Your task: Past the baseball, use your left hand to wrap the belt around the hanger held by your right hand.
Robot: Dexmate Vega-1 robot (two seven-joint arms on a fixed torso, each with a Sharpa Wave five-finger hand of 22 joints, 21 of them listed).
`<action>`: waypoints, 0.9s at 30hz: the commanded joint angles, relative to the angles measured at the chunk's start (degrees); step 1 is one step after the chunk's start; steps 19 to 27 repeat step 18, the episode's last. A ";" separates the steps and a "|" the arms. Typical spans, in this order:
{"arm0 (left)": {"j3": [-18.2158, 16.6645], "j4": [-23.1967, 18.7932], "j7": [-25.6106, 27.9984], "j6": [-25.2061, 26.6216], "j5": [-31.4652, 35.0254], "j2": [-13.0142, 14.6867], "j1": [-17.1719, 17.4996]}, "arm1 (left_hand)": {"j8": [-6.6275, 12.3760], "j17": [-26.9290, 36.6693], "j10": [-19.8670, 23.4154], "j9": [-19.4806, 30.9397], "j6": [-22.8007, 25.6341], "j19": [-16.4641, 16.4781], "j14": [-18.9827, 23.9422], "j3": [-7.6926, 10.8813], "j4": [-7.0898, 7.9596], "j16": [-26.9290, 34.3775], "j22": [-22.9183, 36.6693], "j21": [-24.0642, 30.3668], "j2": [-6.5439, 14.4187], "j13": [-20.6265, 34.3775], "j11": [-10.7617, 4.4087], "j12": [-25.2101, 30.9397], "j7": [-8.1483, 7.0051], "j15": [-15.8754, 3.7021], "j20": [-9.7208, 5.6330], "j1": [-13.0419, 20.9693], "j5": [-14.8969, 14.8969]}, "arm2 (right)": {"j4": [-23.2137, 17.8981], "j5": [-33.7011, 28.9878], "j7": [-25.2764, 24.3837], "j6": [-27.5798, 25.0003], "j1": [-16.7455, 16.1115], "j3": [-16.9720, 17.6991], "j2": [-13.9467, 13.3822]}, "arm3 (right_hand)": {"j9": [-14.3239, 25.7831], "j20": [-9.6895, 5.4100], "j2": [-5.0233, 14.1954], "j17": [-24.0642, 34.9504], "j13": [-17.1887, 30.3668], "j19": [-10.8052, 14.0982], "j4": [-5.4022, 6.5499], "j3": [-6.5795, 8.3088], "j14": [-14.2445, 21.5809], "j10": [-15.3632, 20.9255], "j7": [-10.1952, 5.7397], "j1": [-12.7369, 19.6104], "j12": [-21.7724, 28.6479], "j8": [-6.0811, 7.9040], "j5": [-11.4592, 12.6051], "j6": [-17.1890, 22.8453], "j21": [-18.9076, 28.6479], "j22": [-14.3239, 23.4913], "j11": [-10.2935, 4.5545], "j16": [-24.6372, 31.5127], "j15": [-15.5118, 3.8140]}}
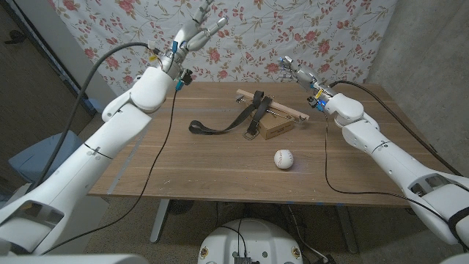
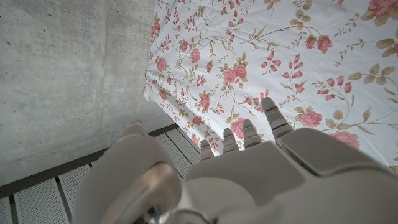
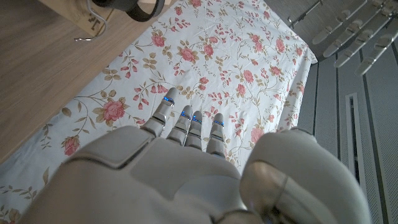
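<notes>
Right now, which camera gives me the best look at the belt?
The head view: the belt lies in full on the table, one end draped over the wooden hanger, beyond the baseball. The right wrist view catches just a dark loop at the hanger's edge. The left wrist view faces the floral curtain.

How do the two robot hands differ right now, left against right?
The left robot hand is raised high over the table's far left corner, fingers spread apart; the right robot hand sits lower, near the end of the hanger, fingers closer together. Shared: both hold nothing, while the belt lies on the table.
</notes>
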 commanded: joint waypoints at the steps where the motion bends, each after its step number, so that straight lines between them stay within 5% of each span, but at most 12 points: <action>1: -0.42 7.84 -1.10 -6.17 -6.69 0.32 1.39 | 0.30 0.00 -0.76 0.06 0.34 -0.44 -0.59 -0.32 0.15 -0.17 0.28 -0.18 -0.03 -0.08 0.09 0.14 0.05 0.06 0.12 -0.52 0.10 | -0.24 4.04 -4.19 2.82 -2.40 2.64 3.15 | 0.07 -0.66 0.40 -0.32 -0.06 0.06 -0.37 0.01 -0.44 0.81 0.16 0.26 -0.33 0.37 -0.38 1.05 -0.36 0.06 0.16 -0.49 -0.06; 11: -0.19 10.59 -1.55 -8.78 -9.39 0.94 2.41 | 0.19 -0.03 -1.00 0.06 0.24 -0.73 -0.91 -0.45 0.21 -0.17 0.29 -0.48 0.04 -0.24 0.13 0.09 0.11 0.23 0.11 -0.73 0.12 | -1.64 2.37 -13.58 5.77 -5.05 4.97 5.78 | -0.05 -2.10 0.80 -1.74 -0.32 -1.24 -0.73 0.05 -0.72 2.36 0.55 0.42 -0.68 0.70 -1.69 2.87 -1.91 0.04 0.39 -1.38 -0.36; 16: -0.45 11.60 -1.62 -9.75 -10.85 1.28 3.58 | -0.01 -0.06 -1.37 0.06 -0.17 -1.02 -1.28 -0.54 0.24 -0.23 0.29 -0.73 0.09 -0.35 0.20 -0.02 0.19 0.43 0.09 -0.87 0.14 | -3.69 0.59 -17.98 5.64 -6.61 5.56 6.11 | -0.12 -3.59 1.22 -3.20 -0.48 -3.92 -1.02 0.15 -2.00 3.18 0.27 0.62 -1.28 0.71 -2.85 3.94 -3.98 0.02 -0.12 -2.68 -1.60; 27: -0.82 11.71 -1.28 -9.96 -11.30 1.49 4.24 | -0.07 -0.07 -1.65 0.06 -0.34 -1.15 -1.53 -0.58 0.26 -0.27 0.30 -0.85 0.13 -0.40 0.44 -0.10 0.33 0.36 0.09 -0.93 0.16 | -3.68 -0.43 -18.72 6.11 -6.54 5.46 6.15 | -0.13 -3.57 1.28 -3.46 -0.49 -3.98 -1.06 0.16 -1.84 3.64 0.22 0.64 -1.26 0.71 -3.04 4.13 -4.19 0.01 -0.16 -2.75 -1.82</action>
